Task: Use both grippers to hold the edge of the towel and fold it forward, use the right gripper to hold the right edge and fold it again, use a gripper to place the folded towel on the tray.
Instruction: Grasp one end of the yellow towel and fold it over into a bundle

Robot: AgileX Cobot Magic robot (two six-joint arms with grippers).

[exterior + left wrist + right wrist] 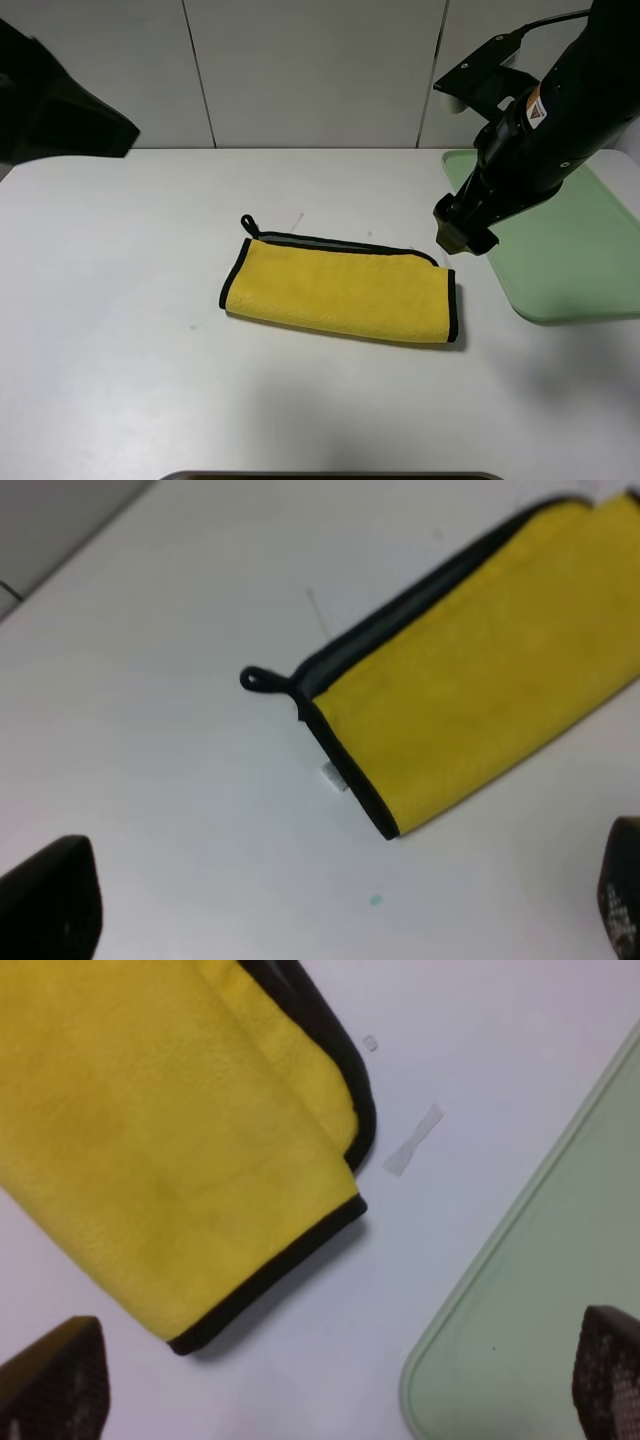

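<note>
The white table (120, 300) carries a pale green rectangular plastic tray (580, 250) on its right side. The bulky black right arm (560, 120) has a small warning sticker (535, 108); its writing is too small to read. The yellow plush towel (340, 290) with black piping lies folded into a long strip in the table's middle, near the tray but apart from it, and a grey band shows along its far edge. The right gripper (462, 232) hangs between the towel and the tray, jaws wide and empty. The left gripper (335, 895) is also spread wide and holds nothing. The black corner loop (257, 679) lies flat. A tiny white tag (332, 776) is unreadable.
</note>
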